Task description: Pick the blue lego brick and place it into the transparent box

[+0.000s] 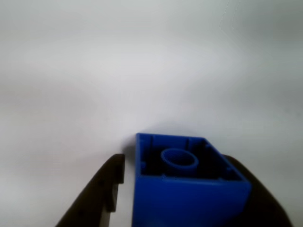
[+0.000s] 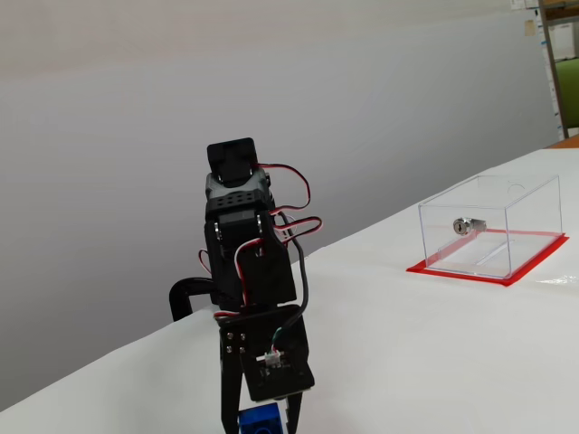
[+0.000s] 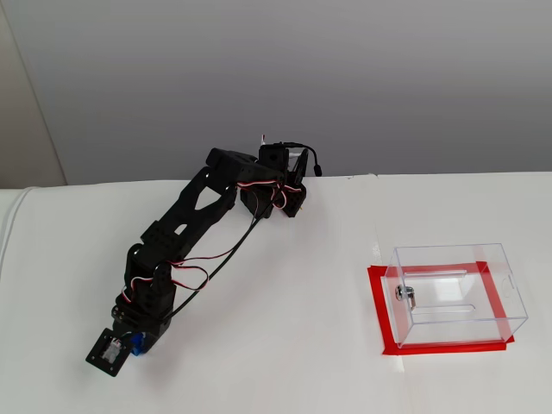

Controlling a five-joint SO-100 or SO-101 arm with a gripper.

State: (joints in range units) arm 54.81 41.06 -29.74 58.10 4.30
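The blue lego brick (image 1: 189,189) lies on the white table between my gripper's (image 1: 175,163) two dark fingers, with its hollow underside and inner tube facing the wrist camera. The right finger is against the brick; a white gap shows between the left finger (image 1: 111,182) and the brick, so the jaws stand partly open around it. In a fixed view the brick (image 2: 262,421) peeks out at the bottom edge between the fingertips; in another it (image 3: 137,343) sits under the lowered gripper (image 3: 129,345). The transparent box (image 3: 453,293) with its silver lock (image 3: 405,295) and red base stands far to the right, also seen in a fixed view (image 2: 493,226).
The arm's base (image 3: 280,177) stands at the back edge of the white table (image 3: 285,345). A grey wall rises behind. Shelving (image 2: 561,63) shows at the far right of a fixed view.
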